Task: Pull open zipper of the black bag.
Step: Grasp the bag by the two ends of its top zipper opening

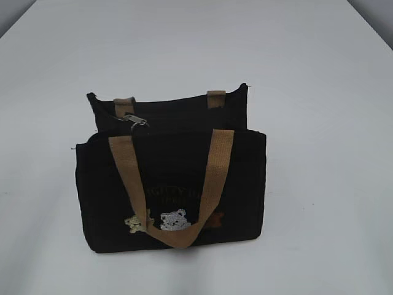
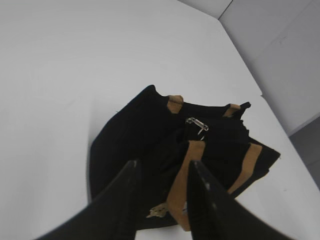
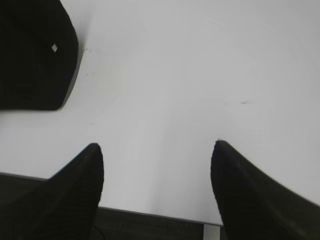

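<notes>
**Black bag, zipper and both grippers: what each view holds**

Item 1. Black bag point(image 1: 172, 178). In the exterior view it stands upright at the centre of the white table point(image 1: 319, 74), front panel facing the camera. A tan front handle point(image 1: 178, 184) loops down over that panel; the stubs of a second tan handle point(image 1: 216, 98) show on the rear panel. Only this view shows the front clearly: faint gold lettering at mid-panel, and beneath it a white bear patch point(image 1: 175, 219), a beige bear patch point(image 1: 136, 222) to its left and a brown patch to its right.

Item 2. Zipper point(image 1: 134, 120). The silver pull tab sits at the upper left of the bag's top, just beside the rear handle's left stub. My left wrist view gives it from above and in front, at frame centre point(image 2: 197, 123), between the two rear stubs. Whether the zip line is parted I cannot tell.

Item 3. My left gripper point(image 2: 162, 172). Seen only in the left wrist view, bottom centre: fingers partly apart, nothing between them, poised above the bag's near side and not touching it.

Item 4. My right gripper point(image 3: 156, 155). Seen only in the right wrist view: fingers spread wide, empty, over bare table near its edge. A dark rounded shape point(image 3: 35, 55) fills the upper left; I cannot tell what it is.
</notes>
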You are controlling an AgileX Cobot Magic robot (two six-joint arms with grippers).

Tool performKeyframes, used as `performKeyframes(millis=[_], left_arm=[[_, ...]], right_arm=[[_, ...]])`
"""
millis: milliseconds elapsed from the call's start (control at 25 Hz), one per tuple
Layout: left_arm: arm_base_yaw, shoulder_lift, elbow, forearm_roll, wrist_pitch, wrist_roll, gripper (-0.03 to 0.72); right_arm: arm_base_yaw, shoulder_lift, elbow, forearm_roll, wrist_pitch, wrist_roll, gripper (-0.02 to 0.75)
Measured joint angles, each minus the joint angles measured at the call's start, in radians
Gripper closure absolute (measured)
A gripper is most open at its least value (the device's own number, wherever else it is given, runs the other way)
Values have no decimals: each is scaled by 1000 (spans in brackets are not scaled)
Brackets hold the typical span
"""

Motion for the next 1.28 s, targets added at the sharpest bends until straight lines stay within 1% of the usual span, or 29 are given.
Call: performKeyframes(millis=[40, 200, 240, 320, 400, 520, 600, 720, 840, 920, 1000, 1080, 1120, 1200, 1280], left_arm=[[0, 68, 0, -53, -16, 38, 449], [0, 353, -19, -302, -26, 269, 449], [0, 414, -34, -350, -19, 299, 449], [0, 582, -72, -399, -3, 336, 449], [0, 699, -113, -414, 13, 349, 447], [-14, 856, -191, -424, 56, 353, 423], [-44, 946, -233, -425, 58, 354, 393], [-117, 1042, -281, -428, 45, 352, 352], [-186, 1110, -312, -431, 22, 351, 342], [-204, 1149, -321, -436, -5, 344, 339], [-205, 1181, -324, -439, -41, 342, 339], [-205, 1208, -327, -440, -59, 341, 355], [-205, 1221, -327, -443, -62, 341, 376], [-207, 1247, -328, -453, -63, 341, 438], [-208, 1264, -331, -462, -59, 348, 522]], right_arm=[[11, 32, 0, 3, -1, 0, 218], [66, 173, -1, 12, -8, -2, 218], [89, 201, -6, 13, -16, -5, 218], [128, 267, -20, 14, -54, -16, 218], [159, 335, -38, 17, -104, -24, 218], [189, 451, -64, 32, -191, -27, 218], [205, 540, -88, 50, -248, -44, 218], [224, 671, -146, 96, -297, -108, 218], [230, 827, -233, 153, -315, -188, 218], [231, 904, -289, 192, -316, -250, 218], [231, 979, -350, 246, -317, -311, 218], [231, 1042, -415, 317, -317, -389, 218], [235, 1075, -447, 351, -318, -420, 218], [260, 1134, -506, 399, -323, -485, 218], [308, 1199, -566, 421, -335, -527, 218]])
